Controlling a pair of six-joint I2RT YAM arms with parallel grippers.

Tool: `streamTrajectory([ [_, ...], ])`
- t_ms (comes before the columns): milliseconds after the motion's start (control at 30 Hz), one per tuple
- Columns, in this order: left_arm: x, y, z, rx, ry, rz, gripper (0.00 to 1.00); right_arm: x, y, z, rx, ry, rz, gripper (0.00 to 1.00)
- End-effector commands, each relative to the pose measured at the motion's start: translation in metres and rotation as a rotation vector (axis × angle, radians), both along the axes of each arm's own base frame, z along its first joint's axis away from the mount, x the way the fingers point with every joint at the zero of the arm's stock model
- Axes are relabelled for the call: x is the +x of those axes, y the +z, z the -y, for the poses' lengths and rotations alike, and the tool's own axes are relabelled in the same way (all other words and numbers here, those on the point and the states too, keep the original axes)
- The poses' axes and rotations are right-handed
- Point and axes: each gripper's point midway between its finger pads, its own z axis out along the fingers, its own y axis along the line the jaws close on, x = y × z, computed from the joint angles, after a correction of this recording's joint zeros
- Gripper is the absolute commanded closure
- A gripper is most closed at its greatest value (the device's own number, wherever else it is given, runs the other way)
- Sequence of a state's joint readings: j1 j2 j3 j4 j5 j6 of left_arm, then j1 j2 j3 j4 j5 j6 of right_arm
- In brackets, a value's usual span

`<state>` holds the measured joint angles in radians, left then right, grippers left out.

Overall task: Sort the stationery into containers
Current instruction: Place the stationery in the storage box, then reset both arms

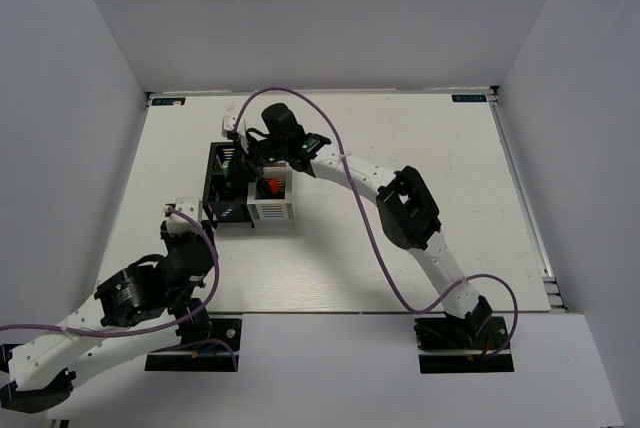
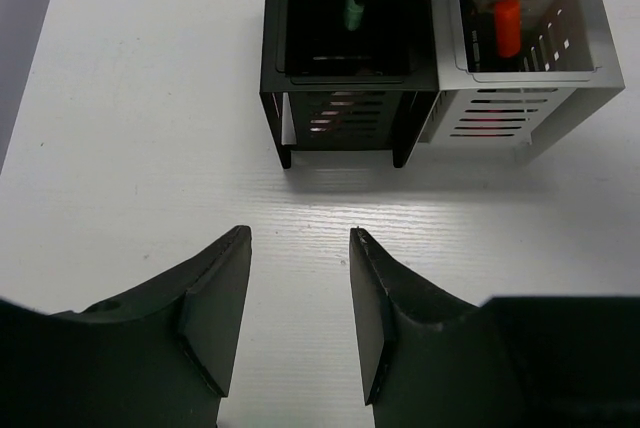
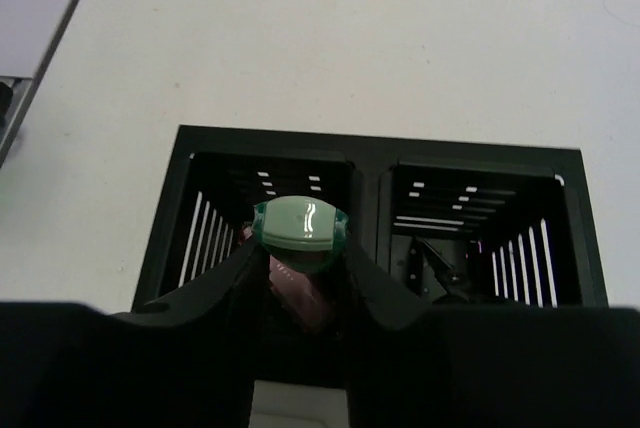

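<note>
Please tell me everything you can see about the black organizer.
The black organizer looks like thin metal, with slotted walls, short legs and two square compartments. It stands upright on the white table, close beside the white organizer. The right claw holds a green pen over one compartment.

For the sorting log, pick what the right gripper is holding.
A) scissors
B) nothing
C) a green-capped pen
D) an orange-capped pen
C: the right wrist view shows the right gripper clamped on a green-capped pen, cap end up, held over one compartment of the black organizer.
</note>
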<state>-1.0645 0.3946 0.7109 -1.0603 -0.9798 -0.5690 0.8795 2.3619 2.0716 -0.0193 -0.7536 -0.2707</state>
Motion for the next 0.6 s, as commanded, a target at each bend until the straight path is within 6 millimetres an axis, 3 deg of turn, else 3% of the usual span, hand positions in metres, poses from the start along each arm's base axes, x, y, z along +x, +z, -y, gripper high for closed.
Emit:
streamTrajectory([
  [0, -0.001, -0.001, 0.003, -0.017, -0.016, -0.002, 0.45, 0.007, 0.025, -0.009, 0.056, -0.022, 0.078, 0.52],
  [33, -0.001, -0.002, 0.003, -0.016, -0.013, -0.005, 0.45, 0.006, 0.025, -0.007, 0.051, -0.027, 0.069, 0.22],
  [100, -0.001, -0.001, 0.003, -0.019, -0.016, -0.004, 0.45, -0.011, 0.036, -0.012, 0.070, 0.016, 0.068, 0.21],
  [133, -0.001, 0.000, 0.003, -0.022, -0.015, 0.000, 0.45, -0.006, 0.048, -0.007, 0.085, 0.004, 0.058, 0.23],
  [200, -0.001, 0.001, 0.003, -0.025, -0.015, -0.002, 0.45, -0.016, 0.064, -0.005, 0.107, 0.016, 0.020, 0.39],
  [233, -0.001, 0.002, 0.002, -0.024, -0.012, 0.001, 0.45, -0.021, 0.089, -0.001, 0.138, 0.021, 0.029, 0.51],
  [267, -0.001, 0.003, 0.003, -0.028, -0.016, 0.000, 0.48, -0.027, 0.097, 0.000, 0.148, 0.033, 0.022, 0.81],
  [300, -0.001, 0.004, 0.004, -0.025, -0.019, -0.004, 0.50, -0.030, 0.100, 0.004, 0.143, 0.034, -0.007, 0.97],
  [333, -0.001, 0.008, 0.005, -0.036, -0.024, 0.003, 0.52, -0.040, 0.125, 0.010, 0.167, 0.031, -0.027, 1.00],
  [400, -0.002, 0.009, 0.005, -0.042, -0.030, 0.003, 0.58, -0.050, 0.134, 0.019, 0.148, 0.040, -0.083, 1.00],
  [500, -0.002, 0.011, 0.008, -0.051, -0.045, 0.006, 0.59, -0.084, 0.166, 0.046, 0.133, 0.112, -0.205, 1.00],
  [567, -0.001, 0.014, 0.009, -0.052, -0.048, 0.010, 0.61, -0.101, 0.172, 0.063, 0.093, 0.131, -0.219, 1.00],
])
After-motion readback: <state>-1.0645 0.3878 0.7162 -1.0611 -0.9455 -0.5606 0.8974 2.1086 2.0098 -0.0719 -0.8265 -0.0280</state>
